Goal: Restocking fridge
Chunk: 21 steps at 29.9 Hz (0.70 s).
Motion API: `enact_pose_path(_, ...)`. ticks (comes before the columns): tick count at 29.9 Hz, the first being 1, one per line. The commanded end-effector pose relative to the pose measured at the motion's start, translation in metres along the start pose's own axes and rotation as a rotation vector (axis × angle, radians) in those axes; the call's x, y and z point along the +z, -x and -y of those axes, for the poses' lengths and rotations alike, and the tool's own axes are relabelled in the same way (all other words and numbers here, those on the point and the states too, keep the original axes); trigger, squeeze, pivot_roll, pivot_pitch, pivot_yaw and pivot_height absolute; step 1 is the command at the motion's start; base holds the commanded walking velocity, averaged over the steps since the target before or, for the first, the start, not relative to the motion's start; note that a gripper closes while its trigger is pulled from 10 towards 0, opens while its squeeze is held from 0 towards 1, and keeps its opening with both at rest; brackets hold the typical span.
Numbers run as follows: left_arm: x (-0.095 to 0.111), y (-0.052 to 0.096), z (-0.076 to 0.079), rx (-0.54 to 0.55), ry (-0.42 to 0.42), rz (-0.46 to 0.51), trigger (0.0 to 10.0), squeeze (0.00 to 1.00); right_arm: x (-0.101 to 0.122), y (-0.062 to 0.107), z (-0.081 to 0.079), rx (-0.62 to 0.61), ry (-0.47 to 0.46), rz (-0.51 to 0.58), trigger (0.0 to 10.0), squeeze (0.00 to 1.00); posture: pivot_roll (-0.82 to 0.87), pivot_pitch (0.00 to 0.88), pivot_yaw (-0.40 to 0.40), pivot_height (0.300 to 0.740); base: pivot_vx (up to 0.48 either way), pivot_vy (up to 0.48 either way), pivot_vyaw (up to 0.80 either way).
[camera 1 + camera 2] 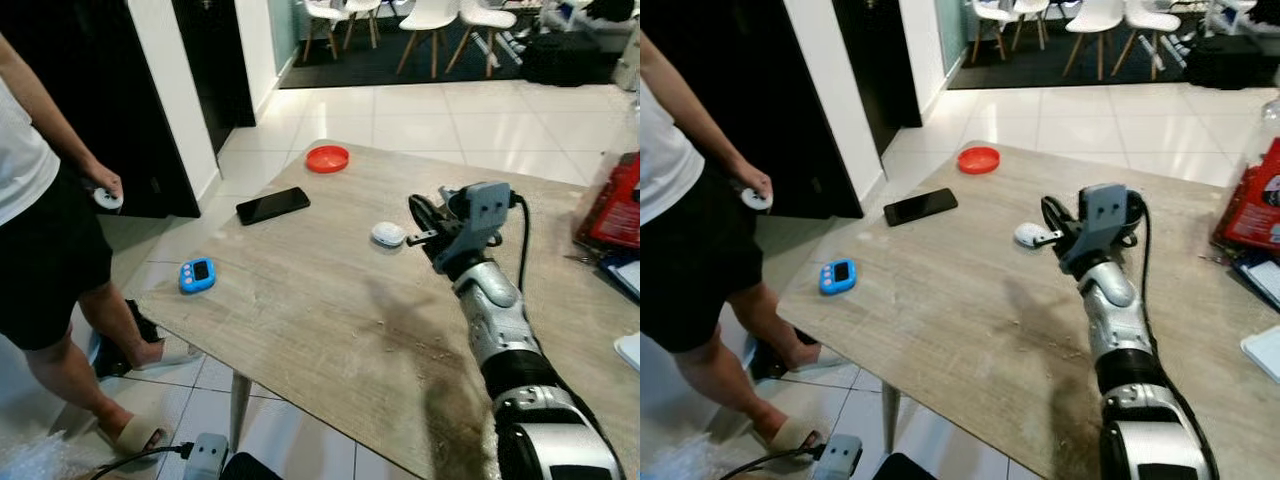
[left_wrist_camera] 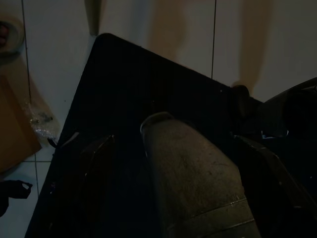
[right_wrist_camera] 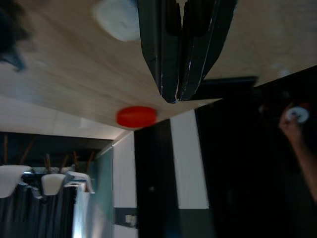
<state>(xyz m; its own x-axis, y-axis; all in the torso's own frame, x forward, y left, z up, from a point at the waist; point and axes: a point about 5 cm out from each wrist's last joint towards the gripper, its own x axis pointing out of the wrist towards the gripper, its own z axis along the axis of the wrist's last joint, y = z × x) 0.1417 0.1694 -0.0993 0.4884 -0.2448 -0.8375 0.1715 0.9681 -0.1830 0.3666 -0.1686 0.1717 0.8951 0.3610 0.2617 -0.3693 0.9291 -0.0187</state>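
Fridge stock wasn't identifiable, so you had nothing to judge for weight or grip; right gripper [image 3: 177, 96] hovered with jaws pressed together, empty, white puck [image 1: 388, 234] just beside them.

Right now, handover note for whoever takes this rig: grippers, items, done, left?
Right gripper: raised over the wooden table, fingers pressed together, holding nothing, tips close to the small white object.
Left gripper: arm hangs low in shadow beside the table; finger state unreadable.
On the table: red lid at the far corner, black phone, blue timer near the left edge, red package at the right edge.
A person stands to the left, holding a small white device.
Done: nothing visibly picked up.
Left: all restocking; the dark cabinet behind the person may be the fridge, unconfirmed.
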Motion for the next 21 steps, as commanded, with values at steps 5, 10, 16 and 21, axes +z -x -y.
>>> enact_pose_path(5,-0.007,0.0,0.005,-0.012,0.011,-0.012,10.0,0.0,0.008,-0.019,0.001,-0.086,0.133,-0.052,10.0,1.0,0.02,0.0,0.049,0.74,0.0,0.0,0.0)
enact_pose_path(10,-0.012,0.0,0.01,-0.024,0.018,-0.016,10.0,0.0,0.005,-0.023,0.011,-0.172,0.242,-0.128,10.0,1.0,0.04,0.0,0.031,0.74,0.0,0.0,0.0)
enact_pose_path(16,-0.015,0.001,0.012,-0.029,0.019,-0.021,10.0,0.0,0.004,-0.022,0.018,-0.205,0.285,-0.166,10.0,1.0,0.05,0.0,0.024,0.74,0.0,0.0,0.0)
enact_pose_path(21,-0.027,0.004,0.011,-0.032,0.022,-0.039,10.0,0.0,0.007,-0.018,0.045,-0.307,0.468,-0.288,10.0,0.93,0.06,0.0,0.015,0.74,0.0,0.0,0.0)
